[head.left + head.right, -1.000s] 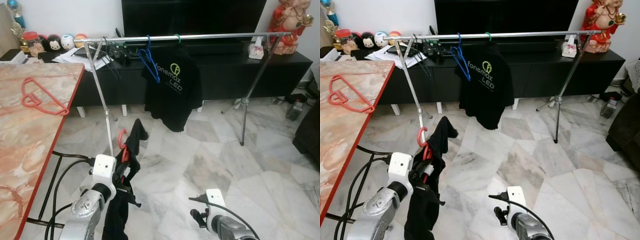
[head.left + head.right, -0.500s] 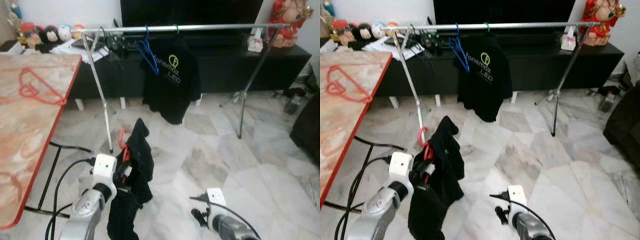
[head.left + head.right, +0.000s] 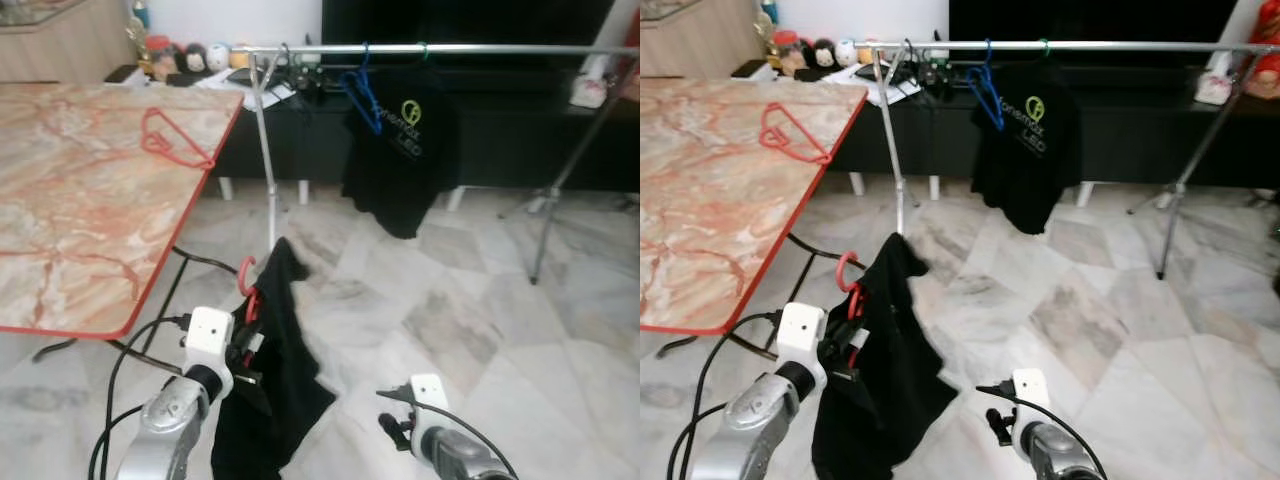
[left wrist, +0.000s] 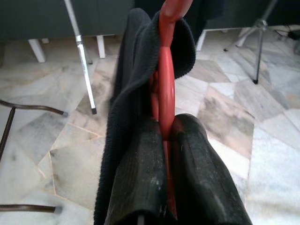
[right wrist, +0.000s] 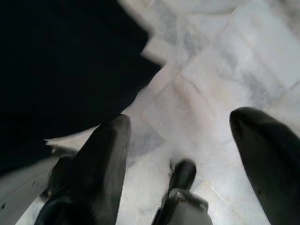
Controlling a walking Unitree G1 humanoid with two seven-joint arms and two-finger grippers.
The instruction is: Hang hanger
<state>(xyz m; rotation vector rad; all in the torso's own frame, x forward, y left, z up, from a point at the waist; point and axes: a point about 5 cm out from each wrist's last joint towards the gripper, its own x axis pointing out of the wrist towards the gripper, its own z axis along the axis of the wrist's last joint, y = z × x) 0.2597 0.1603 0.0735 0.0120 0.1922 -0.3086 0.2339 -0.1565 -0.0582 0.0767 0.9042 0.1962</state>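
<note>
Left end effector (image 4: 165, 140) low at front left, fingers together and clamped on the red plastic hanger (image 4: 166, 70). A black garment (image 3: 275, 370) is draped on that hanger and hangs down over the white marble-tile floor (image 3: 480, 330). The hanger's hook (image 3: 243, 272) sticks up above the garment's collar.

Right end effector (image 5: 180, 154) low at front right over the floor, fingers spread apart, nothing between them; the edge of the black garment is visible just beside it in the right wrist view.

Silver metal clothes rail (image 3: 450, 48) stands across the room ahead, well apart from the held hanger. On the rail: an empty blue hanger (image 3: 362, 95) and, next to it, a black T-shirt with a yellow-green logo (image 3: 400, 150) on a green hanger hook (image 3: 424, 47).

Marble-pattern counter with red edge (image 3: 70, 220) on the left; a second red hanger (image 3: 172, 145) lies flat on it near the far corner. Black low TV cabinet (image 3: 500, 130) behind the rail, small figurines (image 3: 185, 58) on its left end.
</note>
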